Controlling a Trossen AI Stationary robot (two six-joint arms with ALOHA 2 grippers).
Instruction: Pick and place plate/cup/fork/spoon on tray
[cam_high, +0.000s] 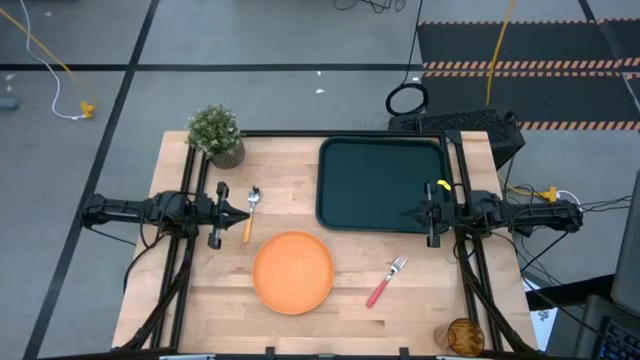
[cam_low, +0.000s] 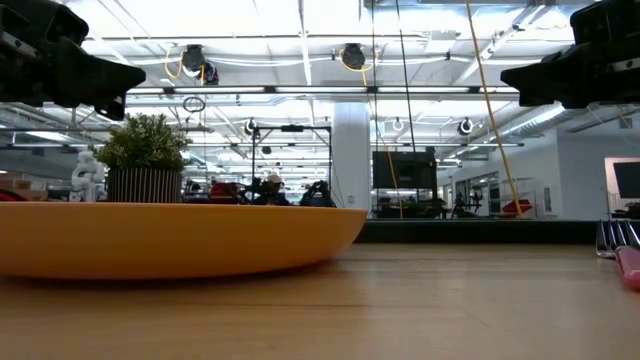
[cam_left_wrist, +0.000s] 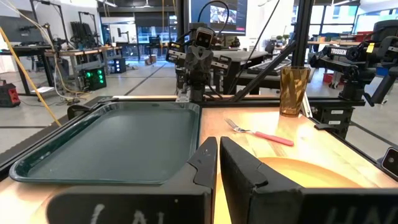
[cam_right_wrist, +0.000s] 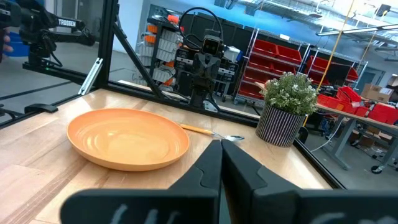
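The orange plate (cam_high: 293, 271) lies flat on the table near its near edge, also in the right wrist view (cam_right_wrist: 127, 137) and the low view (cam_low: 170, 238). The orange-handled spoon (cam_high: 250, 212) lies left of it, beside my left gripper (cam_high: 243, 213), which is shut and empty above the table. The red-handled fork (cam_high: 384, 281) lies right of the plate. The amber cup (cam_high: 463, 335) stands upright at the near right corner. The dark green tray (cam_high: 381, 184) lies at the far right. My right gripper (cam_high: 406, 213) is shut and empty over the tray's near edge.
A potted green plant (cam_high: 217, 134) in a striped pot stands at the table's far left corner. Black frame rails run along the table's left and right sides. Bare wood lies between the plate and the tray.
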